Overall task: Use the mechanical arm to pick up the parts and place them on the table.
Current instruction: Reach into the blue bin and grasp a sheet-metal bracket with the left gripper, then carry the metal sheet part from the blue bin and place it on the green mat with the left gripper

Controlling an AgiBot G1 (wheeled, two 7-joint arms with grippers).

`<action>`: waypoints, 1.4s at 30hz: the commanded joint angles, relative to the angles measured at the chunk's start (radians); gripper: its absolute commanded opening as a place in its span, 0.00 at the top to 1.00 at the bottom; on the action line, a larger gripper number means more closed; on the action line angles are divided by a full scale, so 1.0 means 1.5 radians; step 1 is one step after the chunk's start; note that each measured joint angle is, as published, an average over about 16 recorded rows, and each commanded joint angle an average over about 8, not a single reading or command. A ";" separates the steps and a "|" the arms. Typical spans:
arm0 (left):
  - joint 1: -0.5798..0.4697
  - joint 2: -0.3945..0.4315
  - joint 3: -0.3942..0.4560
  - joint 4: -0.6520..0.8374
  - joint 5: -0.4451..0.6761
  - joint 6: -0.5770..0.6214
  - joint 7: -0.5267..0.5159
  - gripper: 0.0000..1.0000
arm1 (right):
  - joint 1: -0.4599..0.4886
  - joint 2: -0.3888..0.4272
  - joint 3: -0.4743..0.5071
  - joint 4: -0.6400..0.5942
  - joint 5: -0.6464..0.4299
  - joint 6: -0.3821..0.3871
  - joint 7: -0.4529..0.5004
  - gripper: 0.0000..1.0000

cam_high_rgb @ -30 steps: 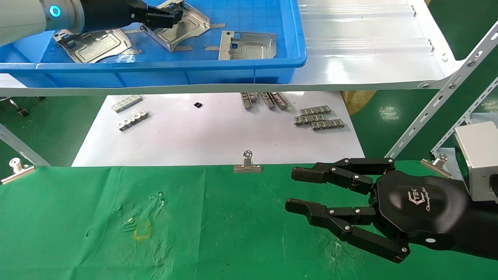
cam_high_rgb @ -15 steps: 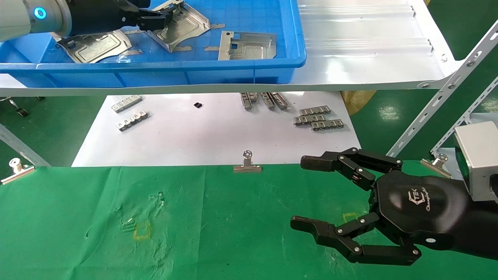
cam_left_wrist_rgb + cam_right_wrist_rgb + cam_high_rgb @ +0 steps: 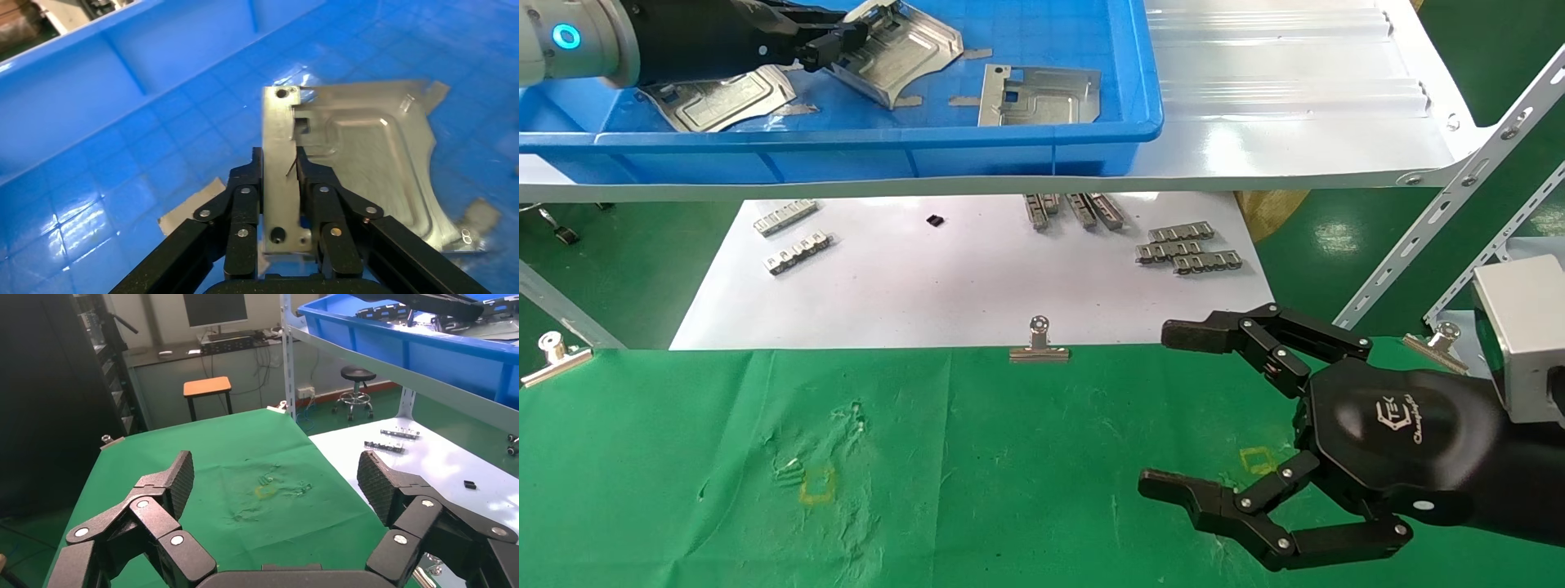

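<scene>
My left gripper [image 3: 834, 45] is inside the blue bin [image 3: 846, 139] on the white shelf, shut on the bent-up flange of a silver plate [image 3: 903, 49], which is tilted. In the left wrist view, the fingers [image 3: 245, 202] pinch that flange from both sides, and the plate [image 3: 373, 159] extends beyond them. Two more plates lie flat in the bin, one to the left [image 3: 719, 98] and one to the right [image 3: 1042, 96]. My right gripper [image 3: 1164, 408] hangs wide open and empty over the green table [image 3: 1009, 457]. It also shows in the right wrist view [image 3: 276, 478].
A white sheet [image 3: 977, 286] with notched metal strips [image 3: 1189, 247] lies beyond the table under the glossy shelf [image 3: 1295, 122]. Binder clips [image 3: 1039, 347] grip the cloth's far edge. Shelf braces [image 3: 1442, 204] stand at the right. Yellow marks [image 3: 817, 486] dot the cloth.
My left gripper has closed on the plate, which has barely moved. My right gripper's fingers have spread wider apart.
</scene>
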 commanded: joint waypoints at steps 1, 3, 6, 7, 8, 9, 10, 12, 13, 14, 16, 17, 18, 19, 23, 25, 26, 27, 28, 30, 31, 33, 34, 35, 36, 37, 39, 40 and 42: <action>-0.002 -0.005 -0.003 -0.003 -0.004 0.011 0.003 1.00 | 0.000 0.000 0.000 0.000 0.000 0.000 0.000 0.00; -0.005 -0.015 -0.011 -0.010 -0.016 0.040 0.012 1.00 | 0.000 0.000 0.000 0.000 0.000 0.000 0.000 0.00; -0.011 -0.034 -0.024 -0.023 -0.037 0.096 0.030 1.00 | 0.000 0.000 0.000 0.000 0.000 0.000 0.000 0.00; -0.013 -0.040 -0.029 -0.028 -0.044 0.117 0.037 1.00 | 0.000 0.000 0.000 0.000 0.000 0.000 0.000 0.00; -0.014 -0.047 -0.033 -0.033 -0.051 0.141 0.044 1.00 | 0.000 0.000 0.000 0.000 0.000 0.000 0.000 0.00; -0.014 -0.054 -0.038 -0.037 -0.058 0.166 0.052 1.00 | 0.000 0.000 0.000 0.000 0.000 0.000 0.000 0.00; -0.015 -0.061 -0.041 -0.042 -0.064 0.191 0.060 1.00 | 0.000 0.000 0.000 0.000 0.000 0.000 0.000 0.00; -0.013 -0.075 -0.047 -0.050 -0.075 0.250 0.077 1.00 | 0.000 0.000 0.000 0.000 0.000 0.000 0.000 0.00; -0.012 -0.082 -0.050 -0.054 -0.080 0.281 0.086 1.00 | 0.000 0.000 0.000 0.000 0.000 0.000 0.000 0.00; -0.010 -0.089 -0.052 -0.058 -0.085 0.312 0.095 1.00 | 0.000 0.000 0.000 0.000 0.000 0.000 0.000 0.00; -0.005 -0.102 -0.054 -0.066 -0.093 0.365 0.112 1.00 | 0.000 0.000 0.000 0.000 0.000 0.000 0.000 0.00; -0.001 -0.109 -0.055 -0.072 -0.097 0.387 0.121 1.00 | 0.000 0.000 0.000 0.000 0.000 0.000 0.000 0.00; 0.004 -0.116 -0.055 -0.079 -0.101 0.405 0.130 1.00 | 0.000 0.000 0.000 0.000 0.000 0.000 0.000 0.00; 0.010 -0.123 -0.054 -0.088 -0.105 0.419 0.139 1.00 | 0.000 0.000 0.000 0.000 0.000 0.000 0.000 0.00; 0.055 -0.158 -0.044 -0.151 -0.135 0.436 0.175 1.00 | 0.000 0.000 0.000 0.000 0.000 0.000 0.000 0.00; 0.087 -0.182 -0.037 -0.198 -0.165 0.438 0.188 1.00 | 0.000 0.000 0.000 0.000 0.000 0.000 0.000 0.00; 0.106 -0.197 -0.033 -0.225 -0.187 0.439 0.192 1.00 | 0.000 0.000 0.000 0.000 0.000 0.000 0.000 0.00; 0.126 -0.214 -0.029 -0.253 -0.210 0.439 0.195 1.00 | 0.000 0.000 0.000 0.000 0.000 0.000 0.000 0.00; 0.145 -0.231 -0.025 -0.281 -0.235 0.439 0.195 1.00 | 0.000 0.000 0.000 0.000 0.000 0.000 0.000 0.00; 0.187 -0.268 -0.012 -0.337 -0.284 0.438 0.197 1.00 | 0.000 0.000 0.000 0.000 0.000 0.000 0.000 0.00; 0.206 -0.286 -0.004 -0.362 -0.302 0.437 0.200 1.00 | 0.000 0.000 0.000 0.000 0.000 0.000 0.000 0.00; 0.244 -0.319 0.019 -0.403 -0.321 0.433 0.220 1.00 | 0.000 0.000 0.000 0.000 0.000 0.000 0.000 0.00; 0.259 -0.332 0.032 -0.416 -0.320 0.430 0.236 1.00 | 0.000 0.000 0.000 0.000 0.000 0.000 0.000 0.00; 0.273 -0.342 0.046 -0.424 -0.313 0.427 0.256 1.00 | 0.000 0.000 0.000 0.000 0.000 0.000 0.000 0.00; 0.286 -0.351 0.060 -0.427 -0.302 0.424 0.281 1.00 | 0.000 0.000 0.000 0.000 0.000 0.000 0.000 0.00; 0.296 -0.356 0.072 -0.425 -0.288 0.420 0.308 1.00 | 0.000 0.000 0.000 0.000 0.000 0.000 0.000 0.00; 0.313 -0.361 0.095 -0.407 -0.255 0.410 0.366 1.00 | 0.000 0.000 0.000 0.000 0.000 0.000 0.000 0.00; 0.319 -0.360 0.103 -0.393 -0.240 0.405 0.393 1.00 | 0.000 0.000 0.000 0.000 0.000 0.000 0.000 0.00; 0.328 -0.355 0.117 -0.361 -0.212 0.396 0.447 1.00 | 0.000 0.000 0.000 0.000 0.000 0.000 0.000 0.00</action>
